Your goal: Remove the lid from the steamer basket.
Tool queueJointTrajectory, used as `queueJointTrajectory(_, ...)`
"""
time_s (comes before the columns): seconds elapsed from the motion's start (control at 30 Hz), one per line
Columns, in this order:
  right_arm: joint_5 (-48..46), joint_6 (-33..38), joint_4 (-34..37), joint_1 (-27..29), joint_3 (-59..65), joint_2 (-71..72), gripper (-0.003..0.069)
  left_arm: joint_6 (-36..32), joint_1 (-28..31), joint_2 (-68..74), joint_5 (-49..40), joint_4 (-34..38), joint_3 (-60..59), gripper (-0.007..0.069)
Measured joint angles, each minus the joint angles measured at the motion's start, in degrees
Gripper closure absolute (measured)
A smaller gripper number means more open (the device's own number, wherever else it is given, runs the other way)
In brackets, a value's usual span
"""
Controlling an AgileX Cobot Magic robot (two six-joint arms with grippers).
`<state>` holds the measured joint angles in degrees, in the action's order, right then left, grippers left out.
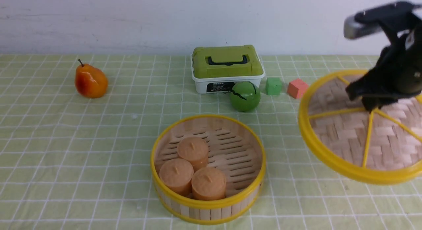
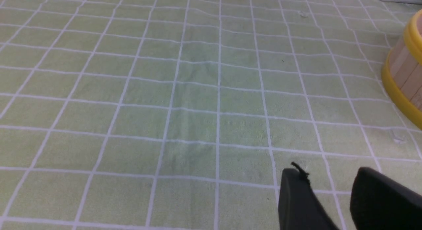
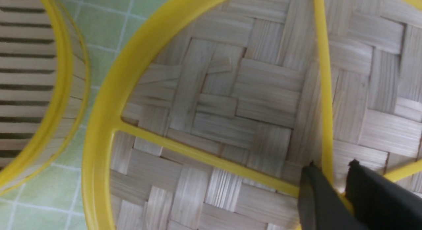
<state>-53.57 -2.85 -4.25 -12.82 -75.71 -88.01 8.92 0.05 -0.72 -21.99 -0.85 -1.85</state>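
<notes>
Green cloth point(image 1: 66, 141) with a white grid covers the table in front of you. Your left gripper point(image 2: 329, 175) shows only in its own wrist view. Its two black fingers stand apart over bare cloth with nothing between them.

At the far left stands an orange-and-yellow pear point(image 1: 90, 81), upright and alone. Near the middle, close to you, sits the round shallow steamer basket point(image 1: 207, 208), with its pale wooden slat wall and yellow plastic rims. It is uncovered, so you can see its slotted bamboo floor. Three orange cylinders point(image 1: 193, 152) huddle together on the left, near part of that floor.

Behind the basket is a white plastic box with a green lidded top point(image 1: 227, 70), and a round green ball point(image 1: 245, 96) rests just in front of its right corner. A small green cube point(image 1: 274, 86) and a small pink cube point(image 1: 297, 88) follow to the right, near each other.

At the far right is the flat round woven bamboo lid point(image 1: 343, 137), with a yellow rim and yellow spokes. It is clear of the basket and tilted, with its face towards you. Your right gripper point(image 1: 372, 106) is clamped on it at the centre, where the spokes meet.
</notes>
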Motion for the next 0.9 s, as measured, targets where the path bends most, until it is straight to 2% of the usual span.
queueJointTrajectory(0.17,14.89,-1.20,1.04,0.22,11.22,-2.64,0.0581,0.00,0.00,0.00,0.00,0.00,0.00,0.0386)
queueJointTrajectory(0.37,22.11,-1.20,2.23,0.22,12.66,-9.67,0.0561,0.00,0.00,0.00,0.00,0.00,0.00,0.0386)
queueJointTrajectory(0.4,22.41,-1.20,2.48,0.22,12.66,-9.86,0.0558,0.00,0.00,0.00,0.00,0.00,0.00,0.0386)
queueJointTrajectory(0.57,23.92,-1.20,4.25,0.22,12.66,-11.77,0.0407,0.00,0.00,0.00,0.00,0.00,0.00,0.0386)
queueJointTrajectory(0.7,22.02,-0.78,4.25,0.22,12.66,-6.93,0.0295,0.00,0.00,0.00,0.00,0.00,0.00,0.0386)
queueJointTrajectory(0.8,19.94,0.69,4.69,0.22,12.89,0.46,0.0283,0.00,0.00,0.00,0.00,0.00,0.00,0.0386)
queueJointTrajectory(0.87,19.53,1.08,4.74,0.22,13.56,6.17,0.0294,0.00,0.00,0.00,0.00,0.00,0.00,0.0386)
queueJointTrajectory(0.9,19.33,1.42,4.74,0.22,14.83,12.21,0.0323,0.00,0.00,0.00,0.00,0.00,0.00,0.0386)
